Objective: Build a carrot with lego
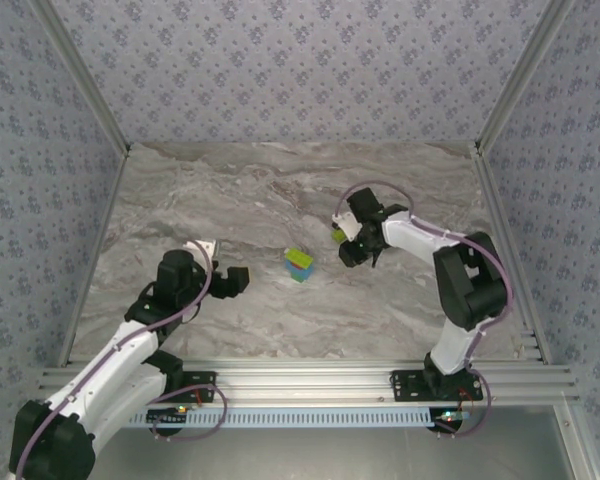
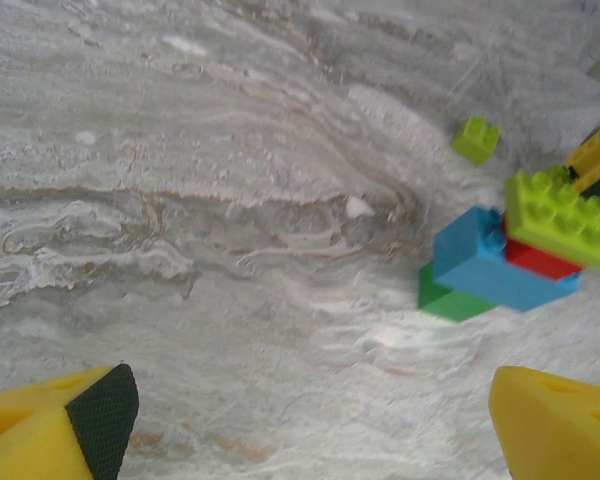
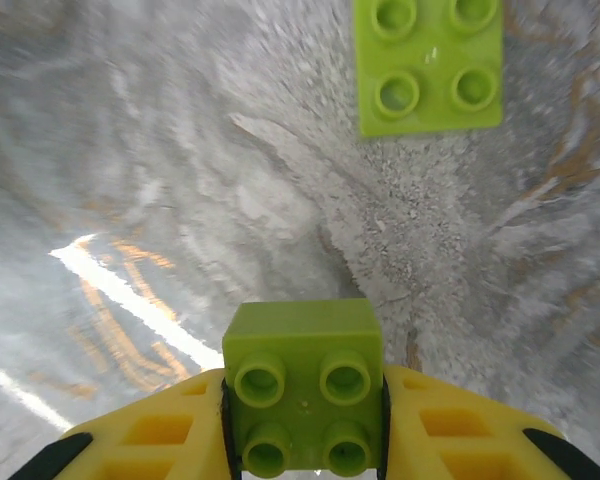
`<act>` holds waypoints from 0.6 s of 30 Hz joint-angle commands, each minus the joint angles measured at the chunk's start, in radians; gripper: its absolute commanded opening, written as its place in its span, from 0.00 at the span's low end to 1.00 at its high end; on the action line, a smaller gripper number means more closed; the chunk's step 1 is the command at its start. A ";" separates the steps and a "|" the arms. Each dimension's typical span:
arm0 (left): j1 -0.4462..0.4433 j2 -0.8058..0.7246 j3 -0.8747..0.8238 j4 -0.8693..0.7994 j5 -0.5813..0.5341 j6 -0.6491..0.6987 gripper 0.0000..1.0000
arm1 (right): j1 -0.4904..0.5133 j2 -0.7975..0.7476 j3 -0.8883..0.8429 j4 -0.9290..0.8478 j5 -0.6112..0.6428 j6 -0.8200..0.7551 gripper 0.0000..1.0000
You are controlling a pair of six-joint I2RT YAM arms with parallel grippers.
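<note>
Clearly, right fingers [image 3: 450,432] pinch 1 lime brick [image 3: 302,385], overhead perhaps glimpsed.

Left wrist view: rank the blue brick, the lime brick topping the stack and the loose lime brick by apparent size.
1. blue brick and top lime brick: about alike; lime one is cut by the frame.
2. loose lime brick: smallest, though farther away.

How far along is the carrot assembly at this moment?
Done: a stack of green, blue, red and lime bricks stands mid-table. In hand: the right tool grips one lime brick. Remaining: adding it and the loose lime brick; the left tool is open, empty.
</note>
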 commanded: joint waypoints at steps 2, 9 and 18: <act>-0.007 -0.008 0.103 -0.039 0.028 -0.184 0.91 | 0.070 -0.160 0.049 -0.093 -0.042 0.004 0.34; -0.006 0.085 0.266 -0.039 0.377 -0.398 0.94 | 0.258 -0.307 0.167 -0.223 -0.076 -0.102 0.35; -0.012 0.213 0.329 0.110 0.686 -0.694 0.90 | 0.424 -0.341 0.275 -0.313 -0.032 -0.124 0.36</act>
